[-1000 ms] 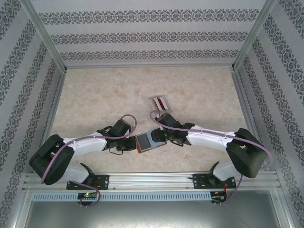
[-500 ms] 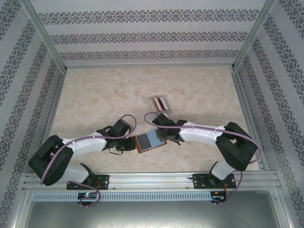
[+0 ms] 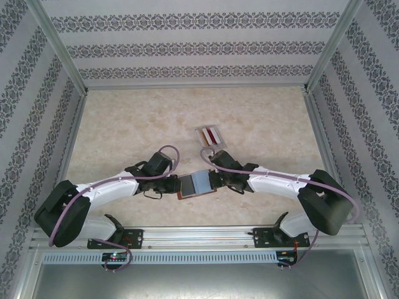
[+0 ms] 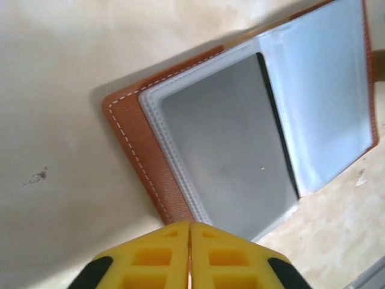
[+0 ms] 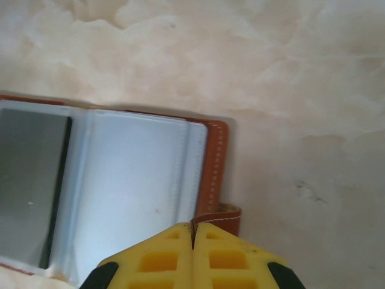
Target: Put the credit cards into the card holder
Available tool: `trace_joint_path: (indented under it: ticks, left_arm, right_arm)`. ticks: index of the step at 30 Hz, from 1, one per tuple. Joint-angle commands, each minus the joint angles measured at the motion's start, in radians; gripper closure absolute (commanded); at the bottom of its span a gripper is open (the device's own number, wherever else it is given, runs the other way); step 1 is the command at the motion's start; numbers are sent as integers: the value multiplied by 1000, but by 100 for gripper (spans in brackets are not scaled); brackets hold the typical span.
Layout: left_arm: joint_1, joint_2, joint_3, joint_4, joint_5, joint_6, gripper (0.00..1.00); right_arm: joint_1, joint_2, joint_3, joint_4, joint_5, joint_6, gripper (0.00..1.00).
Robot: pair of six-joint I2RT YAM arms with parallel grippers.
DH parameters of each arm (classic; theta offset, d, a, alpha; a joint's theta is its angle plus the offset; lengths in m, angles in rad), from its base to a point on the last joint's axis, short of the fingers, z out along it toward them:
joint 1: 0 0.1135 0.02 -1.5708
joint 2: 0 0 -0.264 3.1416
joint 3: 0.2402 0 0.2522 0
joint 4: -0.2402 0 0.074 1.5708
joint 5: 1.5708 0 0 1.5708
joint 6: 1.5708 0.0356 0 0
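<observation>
Change: right hand (image 5: pixel 193 226) has closed, fingertips together at the clasp tab (image 5: pixel 220 217); left hand (image 4: pixel 190 224) was already closed.
Card holder (image 3: pixel 196 185): open on the bench (image 3: pixel 124 124), between both hands.
Top view: credit cards (image 3: pixel 209 134) lie farther back.

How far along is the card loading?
Done: card holder lies open, one grey card looks seated in a sleeve. In hand: left gripper and right gripper shut at its opposite edges, right by the clasp tab, no card seen gripped. Left: cards in the clear tray; the adjacent sleeve looks empty.
</observation>
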Motion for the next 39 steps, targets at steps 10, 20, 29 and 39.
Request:
trace_joint_path:
  ticks: [10, 20, 29, 39]
  left_arm:
    - [17, -140, 74, -287, -168, -73, 27]
    - [30, -38, 68, -162, -15, -78, 24]
    - [30, 157, 106, -19, 30, -95, 31]
    - [27, 15, 123, 26, 64, -82, 41]
  right_arm:
    - [-6, 5, -38, 92, -97, 83, 100]
    - [-10, 14, -25, 86, -120, 78, 100]
    - [-1, 43, -30, 140, -177, 112, 100]
    - [10, 50, -59, 211, -209, 160, 100]
